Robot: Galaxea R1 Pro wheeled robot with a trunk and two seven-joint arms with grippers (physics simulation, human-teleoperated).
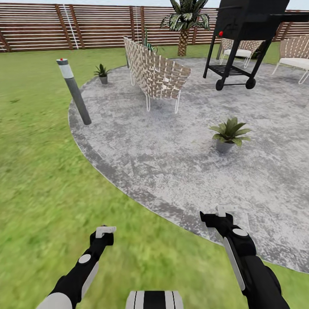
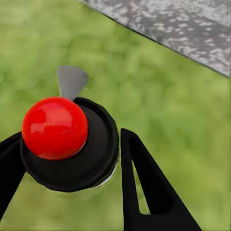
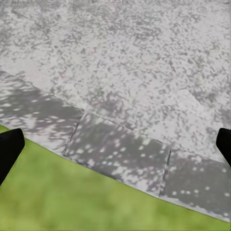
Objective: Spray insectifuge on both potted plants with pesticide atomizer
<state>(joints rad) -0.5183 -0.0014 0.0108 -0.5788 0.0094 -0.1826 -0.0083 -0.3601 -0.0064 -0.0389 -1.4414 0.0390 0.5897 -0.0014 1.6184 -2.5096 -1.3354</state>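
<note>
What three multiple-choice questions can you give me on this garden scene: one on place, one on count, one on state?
1. Where does the nearer speckled green potted plant stand?
A. green lawn
B. round grey mottled stone patio
C. grill shelf
2. How many plants in small grey pots show?
A. one
B. two
C. four
3. How is the robot's right hand?
A. open, holding nothing
B. shut on a bottle
C. shut on a leaf
Answers: B, its pot sits on stone; B, the farther plant stands near the patio's far edge; A, its fingers sit wide apart.
</note>
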